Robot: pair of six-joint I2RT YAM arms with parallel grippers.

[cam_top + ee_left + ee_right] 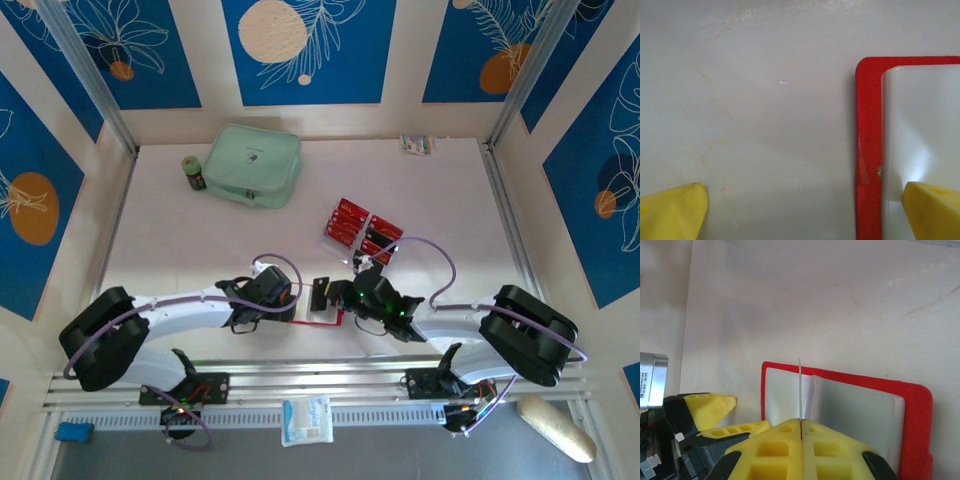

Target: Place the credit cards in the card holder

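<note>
The card holder (318,321) lies open on the white table between the two arms: red rim, pale grey-white inside (855,410). My right gripper (801,421) is shut on a thin credit card (799,390), seen edge-on and standing upright over the holder's centre fold. My left gripper (805,212) is open and low over the table. It straddles the holder's left edge (869,125), with one yellow fingertip (932,210) over the pale lining and the other on bare table. More red credit cards (362,232) sit in a clear tray behind the grippers.
A mint-green zip case (253,165) and a small dark jar (194,172) stand at the back left. A small packet (417,144) lies by the back wall. Metal rails line the table's sides and its near edge.
</note>
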